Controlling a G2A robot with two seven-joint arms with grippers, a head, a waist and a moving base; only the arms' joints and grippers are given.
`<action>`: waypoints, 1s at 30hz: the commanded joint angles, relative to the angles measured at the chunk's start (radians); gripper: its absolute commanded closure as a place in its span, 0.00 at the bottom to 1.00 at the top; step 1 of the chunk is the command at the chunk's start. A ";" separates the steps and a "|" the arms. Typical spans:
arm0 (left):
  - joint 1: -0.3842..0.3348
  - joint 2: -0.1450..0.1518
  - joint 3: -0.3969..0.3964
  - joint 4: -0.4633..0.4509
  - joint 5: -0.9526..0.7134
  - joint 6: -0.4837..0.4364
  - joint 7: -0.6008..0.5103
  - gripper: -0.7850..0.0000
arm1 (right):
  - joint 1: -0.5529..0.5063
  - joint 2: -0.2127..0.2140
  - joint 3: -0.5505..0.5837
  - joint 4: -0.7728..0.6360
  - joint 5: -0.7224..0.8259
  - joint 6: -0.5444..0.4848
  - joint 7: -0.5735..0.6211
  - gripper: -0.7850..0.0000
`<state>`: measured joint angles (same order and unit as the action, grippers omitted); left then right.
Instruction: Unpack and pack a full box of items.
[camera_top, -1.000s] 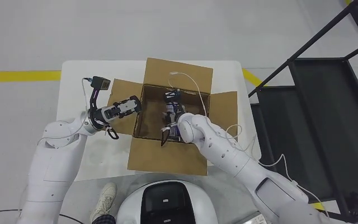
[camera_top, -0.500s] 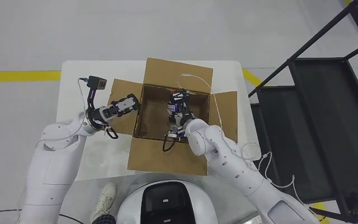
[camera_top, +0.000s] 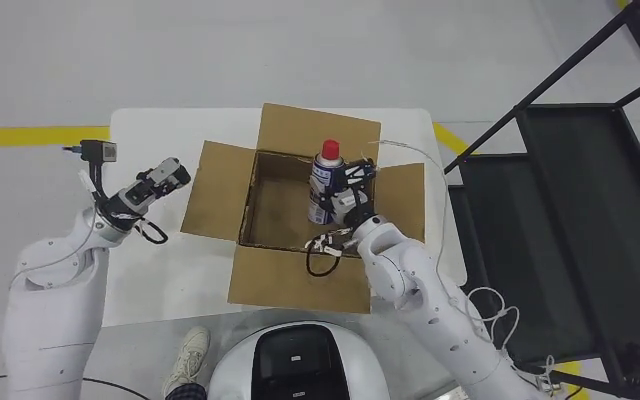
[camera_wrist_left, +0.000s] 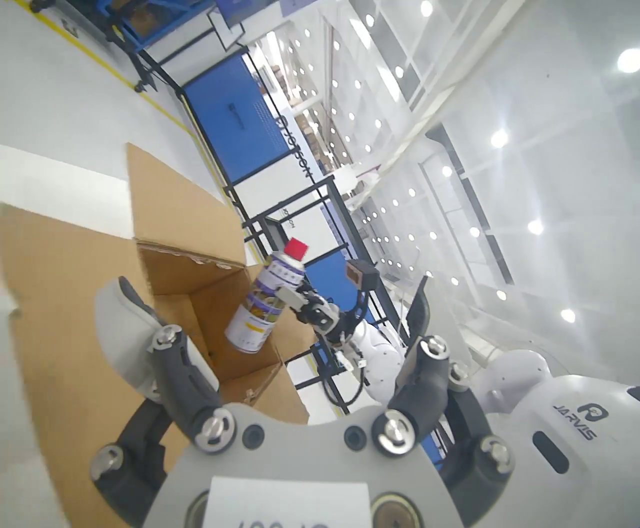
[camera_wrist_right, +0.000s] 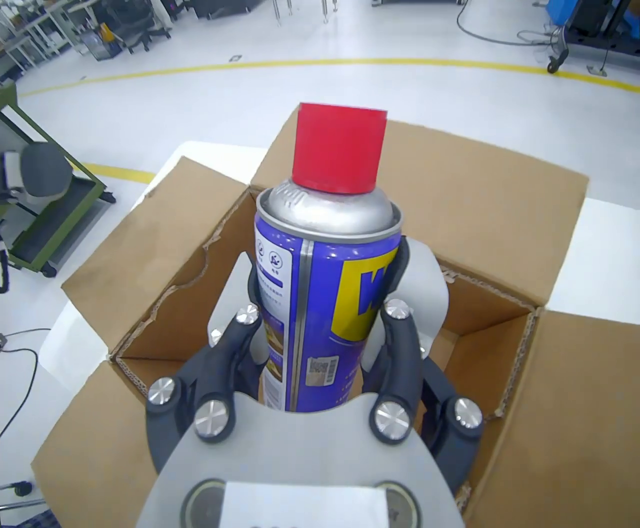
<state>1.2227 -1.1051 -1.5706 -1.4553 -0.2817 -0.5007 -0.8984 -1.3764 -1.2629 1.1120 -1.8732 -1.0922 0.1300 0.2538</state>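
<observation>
Carefully: right gripper (camera_wrist_right: 334, 282), clamped on a red-capped blue spray can (camera_top: 322, 185), should keep it upright clearing the brown cardboard box (camera_top: 312, 130) (left gripper (camera_top: 170, 174) spread apart).

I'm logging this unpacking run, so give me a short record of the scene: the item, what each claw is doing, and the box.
Item: spray can with a red cap
Right claw: shut on the spray can, holding it in the box opening
Left claw: open, holding nothing, over the table beside a side flap
Box: cardboard box, flaps open, on the white table
</observation>
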 joint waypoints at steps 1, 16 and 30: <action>-0.005 0.005 -0.002 0.027 0.045 0.005 -0.017 0.00 | -0.020 0.004 0.025 -0.012 -0.010 -0.023 -0.034 1.00; -0.152 -0.003 0.098 0.338 -0.102 -0.036 -0.154 0.00 | -0.066 0.012 0.083 -0.038 -0.012 -0.079 -0.104 1.00; -0.150 0.016 0.047 0.341 -0.158 -0.070 -0.180 0.00 | -0.066 0.012 0.083 -0.038 -0.012 -0.079 -0.104 1.00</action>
<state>1.0665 -1.0919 -1.5138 -1.1068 -0.4439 -0.5732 -1.0788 -1.4429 -1.2505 1.1945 -1.9107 -1.1046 0.0513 0.1494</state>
